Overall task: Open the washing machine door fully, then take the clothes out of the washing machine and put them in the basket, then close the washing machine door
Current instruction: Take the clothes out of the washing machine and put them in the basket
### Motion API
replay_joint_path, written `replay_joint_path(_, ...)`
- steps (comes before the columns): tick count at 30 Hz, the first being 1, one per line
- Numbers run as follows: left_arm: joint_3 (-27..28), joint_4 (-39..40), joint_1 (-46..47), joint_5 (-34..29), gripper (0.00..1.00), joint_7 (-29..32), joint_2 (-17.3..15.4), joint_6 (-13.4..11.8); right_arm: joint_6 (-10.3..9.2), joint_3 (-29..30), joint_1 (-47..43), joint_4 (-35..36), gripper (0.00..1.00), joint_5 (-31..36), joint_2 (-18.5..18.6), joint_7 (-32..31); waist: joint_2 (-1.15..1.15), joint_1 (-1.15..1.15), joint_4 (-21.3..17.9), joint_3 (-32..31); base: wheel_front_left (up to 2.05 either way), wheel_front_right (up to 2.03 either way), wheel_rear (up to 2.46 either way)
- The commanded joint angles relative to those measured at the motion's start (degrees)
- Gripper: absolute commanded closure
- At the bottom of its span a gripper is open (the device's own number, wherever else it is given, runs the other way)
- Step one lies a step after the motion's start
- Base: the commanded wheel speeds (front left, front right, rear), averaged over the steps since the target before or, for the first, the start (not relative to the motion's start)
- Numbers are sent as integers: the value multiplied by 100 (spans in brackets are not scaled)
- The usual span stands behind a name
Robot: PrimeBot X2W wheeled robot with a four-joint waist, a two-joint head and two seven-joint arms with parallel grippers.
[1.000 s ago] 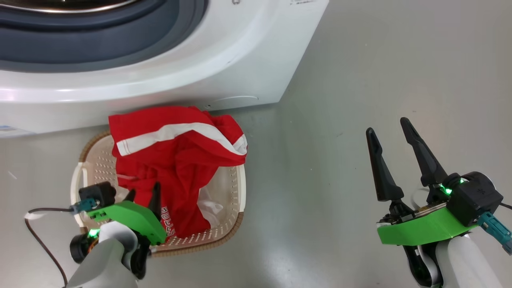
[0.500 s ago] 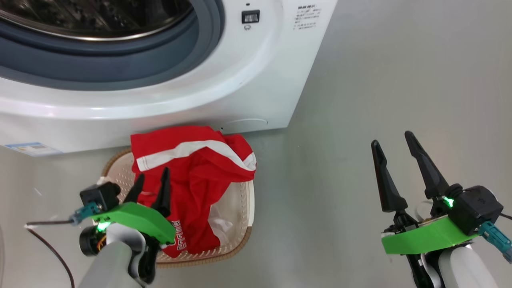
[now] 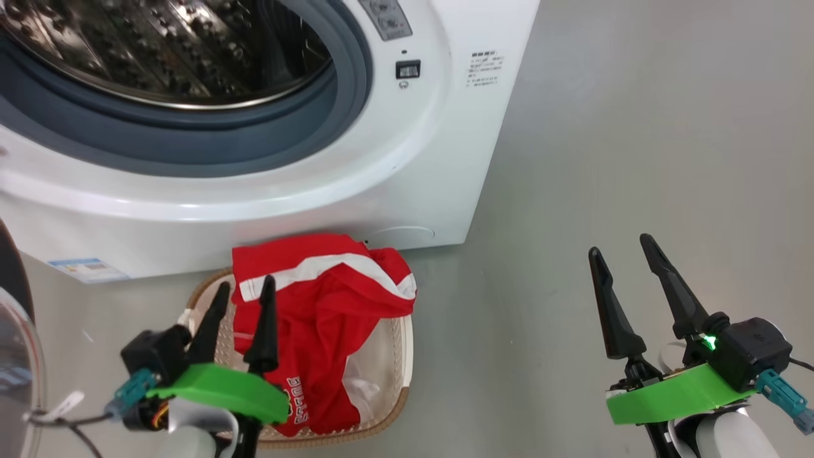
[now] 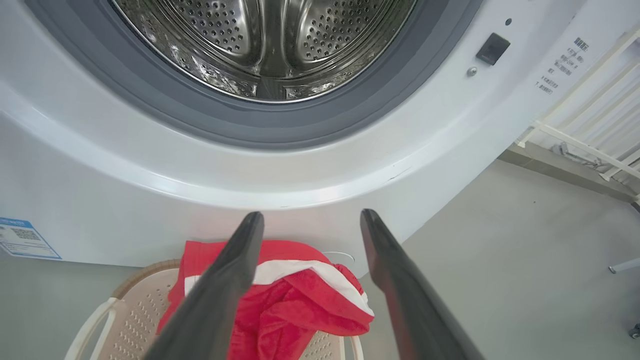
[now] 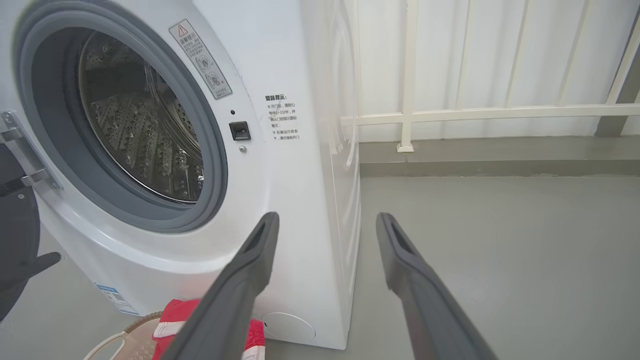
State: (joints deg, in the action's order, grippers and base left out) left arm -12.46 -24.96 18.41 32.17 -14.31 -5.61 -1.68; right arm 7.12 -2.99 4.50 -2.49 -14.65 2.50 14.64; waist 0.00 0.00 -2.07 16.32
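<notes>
Left gripper (image 3: pixel 247 283) is rising well above the near side of the basket (image 3: pixel 385 356), its two dark fingers standing spread with nothing between them; right gripper (image 3: pixel 620 245) is hanging well apart to the right over bare floor (image 3: pixel 604 127), equally spread and empty, probably waiting out of the way while the left arm is doing the work; the clothes (image 3: pixel 318 299) are lying heaped in the basket, red cloth with a white stripe spilling over its far rim and white lettering showing near the left fingers; the basket is sitting on the floor just in front of the washing machine (image 3: pixel 407 165), likely so that garments are travelling only a short way down from the opening; beyond it the grey gasket (image 3: pixel 191 137) is ringing the steel drum (image 3: pixel 159 51), which is looking empty as far as these views are reaching; the washing machine door (image 5: pixel 17 235) is standing swung out at the left on its hinge, so closing it is seeming the step left; the floor is showing smooth, grey and slightly glossy; behind the machine a white railing (image 5: pixel 450 112) is running along a pale wall.
</notes>
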Motion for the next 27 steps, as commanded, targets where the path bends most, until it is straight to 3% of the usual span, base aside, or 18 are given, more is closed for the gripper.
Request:
replay_joint_path(1,229,337,-169,-103,0,-68,-161,-86,36,-150,-78,121,0,-49,38,36,0,0,13,-173,0,0,0)
replay_joint_path(11,328,1551,-1022,-585,0,-69,-166,-511,36,-162,-346,133,0,85,38,36,0,0,117,-577,0,0,0)
replay_joint_path(27,314,2172,-1762,-1030,0,-43,-278,-828,36,-107,-766,288,0,358,38,36,0,0,10,-1004,0,0,0)
